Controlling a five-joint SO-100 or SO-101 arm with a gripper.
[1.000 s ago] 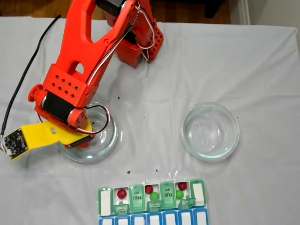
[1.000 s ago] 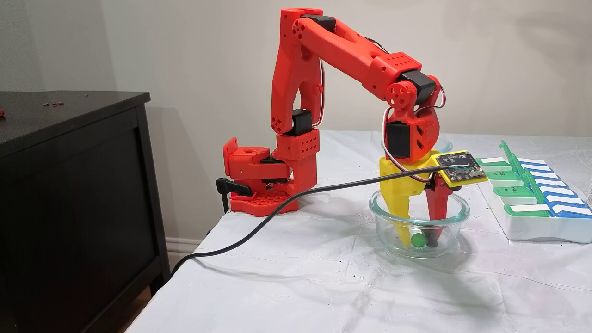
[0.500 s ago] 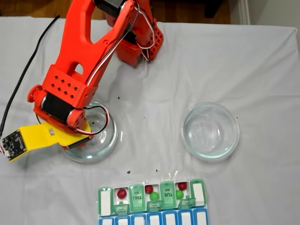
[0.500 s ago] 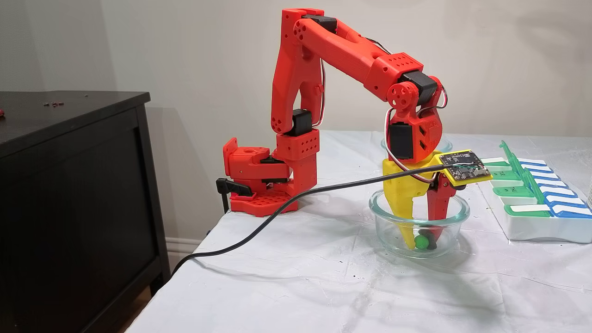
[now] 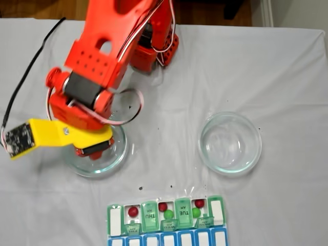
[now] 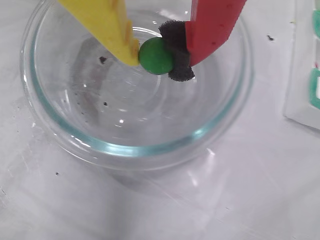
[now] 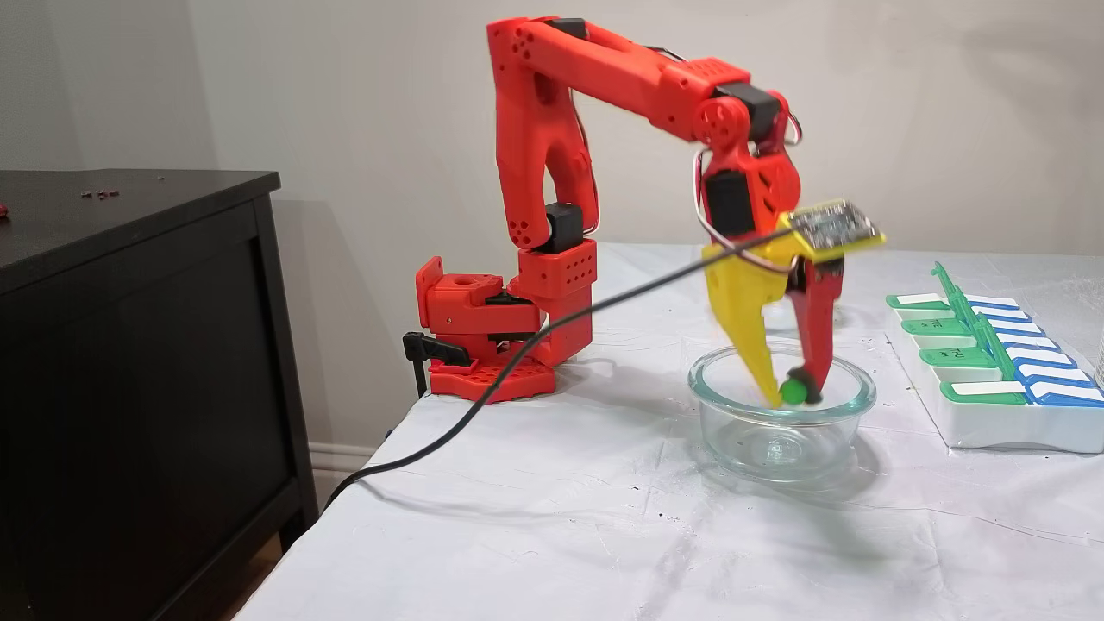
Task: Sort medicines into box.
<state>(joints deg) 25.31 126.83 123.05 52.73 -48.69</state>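
My gripper (image 6: 157, 57) is shut on a green medicine ball (image 6: 155, 56), pinched between the yellow finger (image 6: 112, 27) and the black pad of the red finger (image 6: 210, 25). In the side fixed view the gripper (image 7: 791, 392) holds the ball (image 7: 791, 390) at about rim height over a clear glass dish (image 7: 780, 444), which holds nothing else. The box (image 5: 115, 220), a white organizer with green lids, lies at the table's near edge in the top fixed view. Its open compartments hold three red balls (image 5: 133, 210) and two green ones (image 5: 168, 213).
A second clear glass dish (image 5: 256, 146) stands to the right of the first (image 5: 120, 154). In the side fixed view the box (image 7: 992, 423) lies right of the dish. A black cable (image 7: 517, 371) trails off the table's left edge beside a black cabinet (image 7: 129, 345).
The fingers closed on the green ball at the dish bottom. The arm has since risen, lifting the ball to rim height.
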